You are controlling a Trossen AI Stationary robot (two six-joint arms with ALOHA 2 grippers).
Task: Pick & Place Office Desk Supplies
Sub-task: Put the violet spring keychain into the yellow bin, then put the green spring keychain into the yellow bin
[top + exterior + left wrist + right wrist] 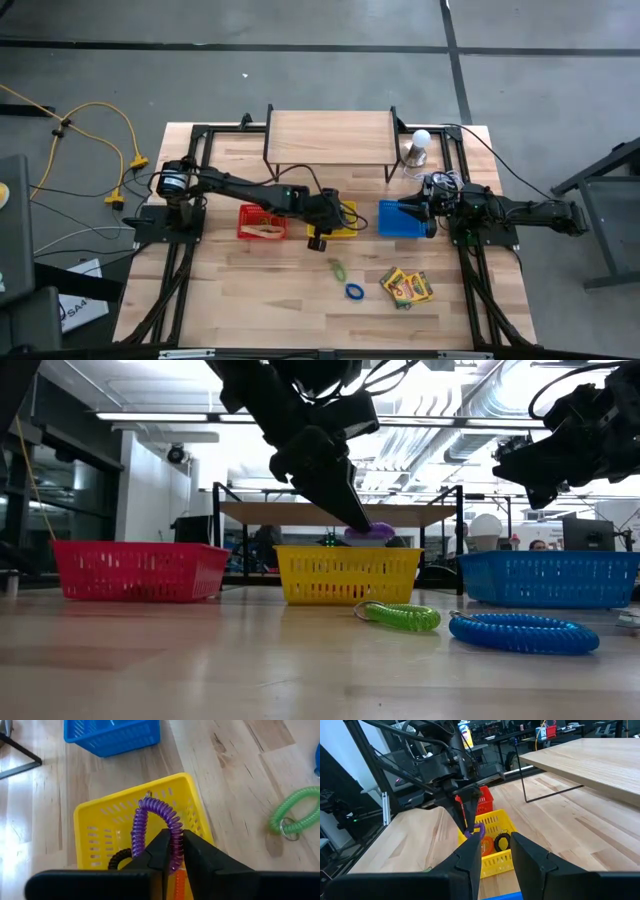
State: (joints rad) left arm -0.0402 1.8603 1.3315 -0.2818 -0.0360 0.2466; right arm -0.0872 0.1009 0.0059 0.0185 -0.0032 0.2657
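Observation:
My left gripper point(172, 851) is shut on a purple coil ring point(150, 817) over the yellow basket point(90, 827), which holds a black coil point(119, 861) and an orange one point(180, 885). In the low view the ring point(370, 532) sits just above the basket's rim point(345, 550). A green coil ring point(338, 268), a blue coil ring point(354, 291) and two yellow-and-green crayon boxes point(405, 286) lie flat on the table nearer the front. My right gripper point(495, 855) waits open and level above the blue basket point(395, 222). My left gripper pinches one stretch of the purple ring's coil point(175, 842) between its two fingers. The fingers slant down from the table's left side. The rest of the loop sticks out past the fingertips over the yellow basket, its far end point(147, 802) carrying a small metal ring.
A red basket point(262, 222) with tan rubber bands stands left of the yellow one. A low wooden shelf point(330, 140) spans the back, with a white bulb point(420, 145) and a wire tangle point(440, 182) at its right. Bare tabletop lies toward the near edge.

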